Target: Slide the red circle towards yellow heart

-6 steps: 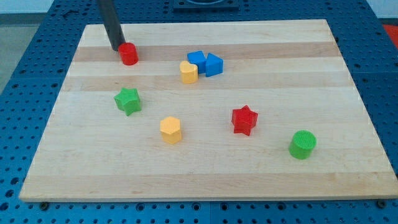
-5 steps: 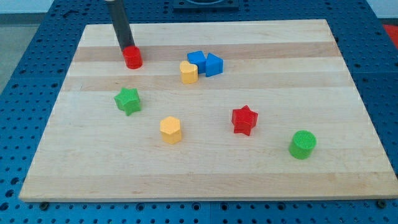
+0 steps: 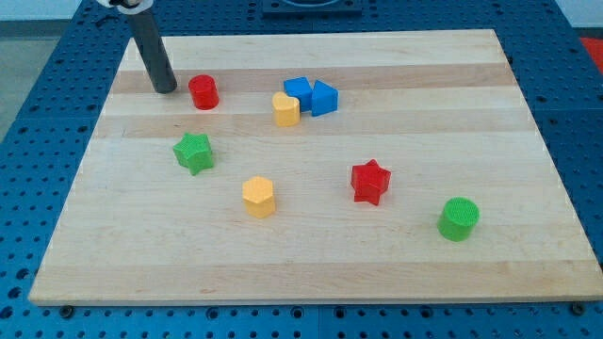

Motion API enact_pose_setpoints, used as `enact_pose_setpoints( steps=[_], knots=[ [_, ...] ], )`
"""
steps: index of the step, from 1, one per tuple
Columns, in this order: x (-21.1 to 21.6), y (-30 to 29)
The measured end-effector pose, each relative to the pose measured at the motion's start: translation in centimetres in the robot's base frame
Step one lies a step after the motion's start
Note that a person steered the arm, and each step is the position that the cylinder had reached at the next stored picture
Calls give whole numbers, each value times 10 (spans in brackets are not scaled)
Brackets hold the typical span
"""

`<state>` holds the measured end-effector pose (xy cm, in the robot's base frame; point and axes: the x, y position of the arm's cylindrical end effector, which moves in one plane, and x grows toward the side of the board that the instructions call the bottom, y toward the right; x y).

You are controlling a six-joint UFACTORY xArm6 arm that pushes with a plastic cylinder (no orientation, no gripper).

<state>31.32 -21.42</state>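
Observation:
The red circle point(image 3: 203, 92) lies on the wooden board point(image 3: 424, 132) at the upper left. The yellow heart point(image 3: 286, 109) lies to its right and slightly lower, touching two blue blocks point(image 3: 312, 96). My tip point(image 3: 166, 89) rests on the board just left of the red circle, with a small gap between them. The rod leans up toward the view's top left.
A green star point(image 3: 194, 153) lies below the red circle. A yellow hexagon point(image 3: 258, 197) sits at lower centre, a red star point(image 3: 370, 182) to its right, and a green circle point(image 3: 459, 218) at the lower right.
The red circle has slid slightly right and down. My tip has pulled back from the circle's top-left edge to the left, now apart from it.

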Motion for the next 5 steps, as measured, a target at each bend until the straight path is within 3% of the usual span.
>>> enact_pose_setpoints(
  steps=[3, 5],
  knots=[
    [21, 91],
    [52, 57]
  ],
)
